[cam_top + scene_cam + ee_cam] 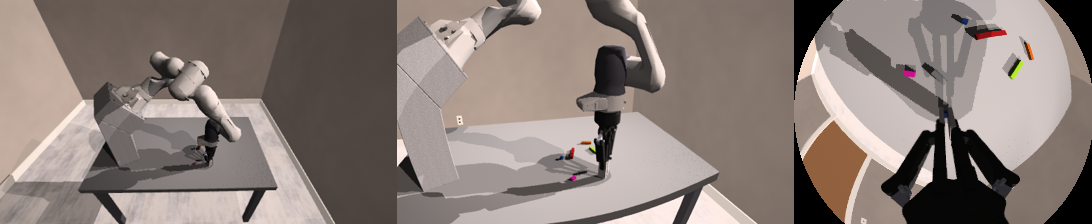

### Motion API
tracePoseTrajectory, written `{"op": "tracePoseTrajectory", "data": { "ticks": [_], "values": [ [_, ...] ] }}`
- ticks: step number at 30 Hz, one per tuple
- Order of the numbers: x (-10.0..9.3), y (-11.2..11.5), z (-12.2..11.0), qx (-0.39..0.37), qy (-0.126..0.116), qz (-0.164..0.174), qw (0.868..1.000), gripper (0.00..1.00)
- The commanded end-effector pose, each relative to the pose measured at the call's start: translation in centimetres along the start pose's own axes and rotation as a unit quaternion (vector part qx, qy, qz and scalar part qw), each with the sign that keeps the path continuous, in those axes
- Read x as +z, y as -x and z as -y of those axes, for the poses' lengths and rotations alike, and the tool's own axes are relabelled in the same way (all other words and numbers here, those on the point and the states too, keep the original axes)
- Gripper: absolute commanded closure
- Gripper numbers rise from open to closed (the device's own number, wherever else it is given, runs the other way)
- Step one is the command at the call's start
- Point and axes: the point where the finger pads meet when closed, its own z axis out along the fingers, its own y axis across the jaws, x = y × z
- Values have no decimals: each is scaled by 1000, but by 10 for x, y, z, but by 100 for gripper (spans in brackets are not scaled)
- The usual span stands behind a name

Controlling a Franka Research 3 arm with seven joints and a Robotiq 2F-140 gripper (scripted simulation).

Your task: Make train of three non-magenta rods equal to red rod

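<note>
Gripper [209, 163] [603, 174] [945, 113] stands nearly closed, seemingly on 1 held blue [946, 115], down at the table; the tips hide most of it. Lime [593, 149] [1016, 70] lies apart. Looks light and stiff, so mid-length grips across the sides should suit.

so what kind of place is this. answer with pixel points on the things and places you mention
Likely a robot test room: a white jointed arm [188, 79] [645, 49] with a black gripper [209, 163] [603, 174] [945, 113], a grey rectangular table [243, 176] [671, 169] [1034, 115], and plain brownish walls [158, 28] [714, 70] around it.
</note>
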Motion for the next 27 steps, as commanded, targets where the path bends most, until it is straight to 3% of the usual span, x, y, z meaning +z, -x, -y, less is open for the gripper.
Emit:
{"op": "tracePoseTrajectory", "data": {
  "ticks": [1,10,20,27],
  "values": [
    [1,1,0,2,1,1,1000,97],
    [1,1,0,2,1,1,1000,95],
    [1,1,0,2,1,1,1000,85],
    [1,1,0,2,1,1,1000,85]
  ]
}}
